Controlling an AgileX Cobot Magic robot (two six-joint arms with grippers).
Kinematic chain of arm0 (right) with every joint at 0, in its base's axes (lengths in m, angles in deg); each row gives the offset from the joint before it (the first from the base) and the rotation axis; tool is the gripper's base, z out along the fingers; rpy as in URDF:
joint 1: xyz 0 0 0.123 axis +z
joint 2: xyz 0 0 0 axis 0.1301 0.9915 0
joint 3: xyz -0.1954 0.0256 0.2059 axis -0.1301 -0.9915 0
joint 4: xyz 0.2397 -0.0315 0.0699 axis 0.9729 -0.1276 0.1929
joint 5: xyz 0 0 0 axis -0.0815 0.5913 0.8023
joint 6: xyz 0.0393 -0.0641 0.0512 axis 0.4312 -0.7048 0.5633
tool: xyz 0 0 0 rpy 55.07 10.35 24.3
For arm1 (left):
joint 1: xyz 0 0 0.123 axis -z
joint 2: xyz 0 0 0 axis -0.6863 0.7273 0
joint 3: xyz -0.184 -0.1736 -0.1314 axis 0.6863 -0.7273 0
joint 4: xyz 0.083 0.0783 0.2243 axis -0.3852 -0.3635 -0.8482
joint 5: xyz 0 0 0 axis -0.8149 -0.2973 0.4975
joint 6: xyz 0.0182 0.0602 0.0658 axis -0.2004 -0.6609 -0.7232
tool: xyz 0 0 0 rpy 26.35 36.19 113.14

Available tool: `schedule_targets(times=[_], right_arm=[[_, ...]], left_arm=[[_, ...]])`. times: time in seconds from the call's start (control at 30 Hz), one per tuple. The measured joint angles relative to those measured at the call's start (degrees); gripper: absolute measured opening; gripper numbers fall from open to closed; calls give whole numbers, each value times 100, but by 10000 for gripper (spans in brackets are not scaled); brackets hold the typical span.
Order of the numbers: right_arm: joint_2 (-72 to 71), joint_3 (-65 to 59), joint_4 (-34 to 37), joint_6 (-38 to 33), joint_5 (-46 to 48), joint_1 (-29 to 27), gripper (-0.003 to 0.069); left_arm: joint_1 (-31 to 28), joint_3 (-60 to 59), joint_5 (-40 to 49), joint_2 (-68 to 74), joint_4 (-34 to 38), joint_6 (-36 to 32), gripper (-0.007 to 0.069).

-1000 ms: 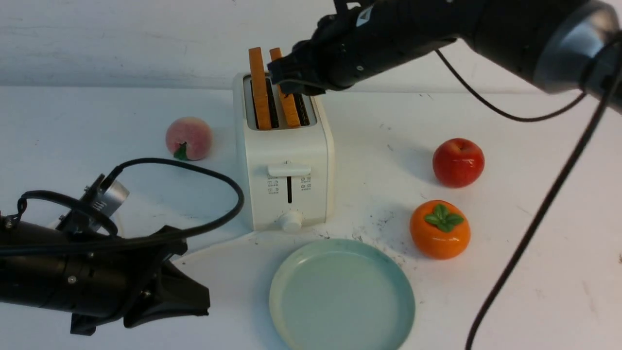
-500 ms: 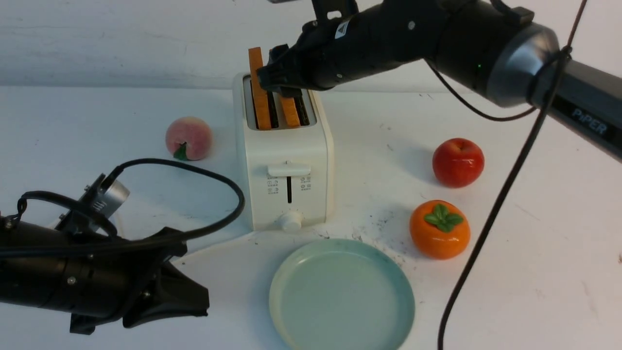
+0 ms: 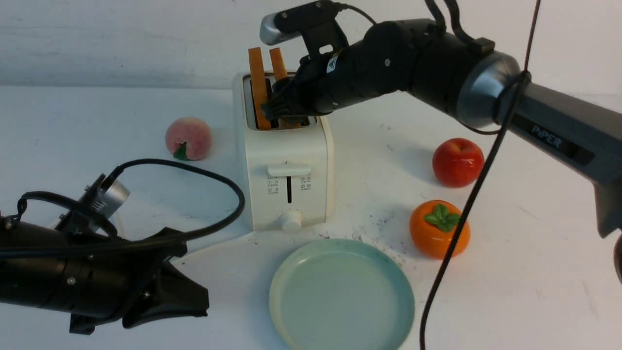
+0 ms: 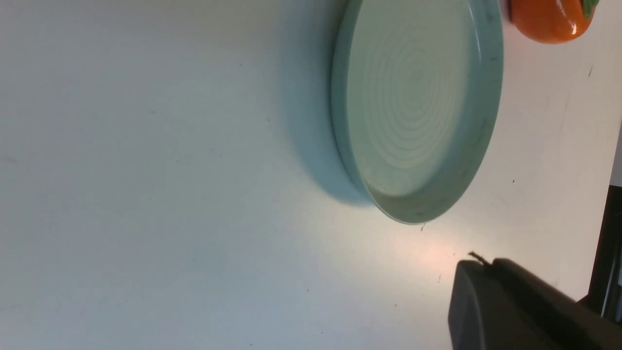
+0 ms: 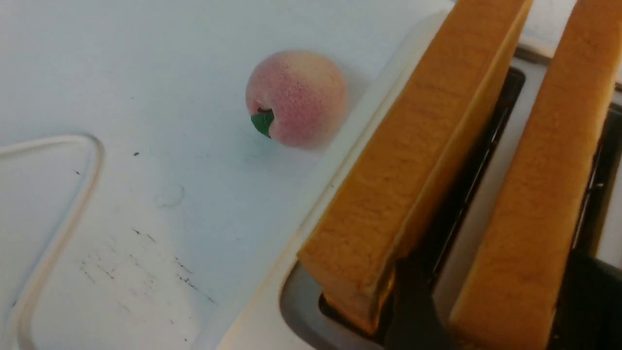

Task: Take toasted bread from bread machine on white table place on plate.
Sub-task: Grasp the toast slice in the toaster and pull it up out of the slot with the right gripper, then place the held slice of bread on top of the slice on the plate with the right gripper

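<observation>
the right gripper [image 3: 284, 109] is set open astride one slice of toasted bread [image 5: 529, 170]; both slices are seated in the bread machine [image 3: 286, 146], nothing is laid on the plate [image 3: 275, 296], and the left gripper [image 3: 201, 304] is shut.

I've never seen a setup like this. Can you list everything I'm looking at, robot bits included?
toast slices: two, orange-brown crusts, upright in the toaster's slots
toaster: one, cream-white, mid-table
plate: one, pale mint green, in front of the toaster, nothing on it
peach: one, pink, left of the toaster
apple: one, red, right of the toaster
persimmon: one, orange with green leaves, in front of the apple
cord: one, white, on the table near the peach
table: one, white, dark scuffs
left gripper: one, black, shut, near left, holding nothing
right gripper: one, black, open, fingers either side of the right-hand slice
</observation>
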Motion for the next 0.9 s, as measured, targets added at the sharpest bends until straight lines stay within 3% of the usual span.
schedule_targets(times=[0.13,0.23,0.37,0.73,0.9], right_arm=[[59,0,-33,0,-99,0,328],[59,0,-180,0,-323,0,207],[-3,0,-206,0,-457,-5,123],[-939,0,-455,0,-1075,-5,113],[-1718,0,-691,0,-743,-5,113]], left_arm=[[0,0,0,0,0,0,-10],[0,0,0,0,0,0,-6],[0,0,0,0,-21,0,-3],[0,0,0,0,-276,0,1],[0,0,0,0,-281,0,3]])
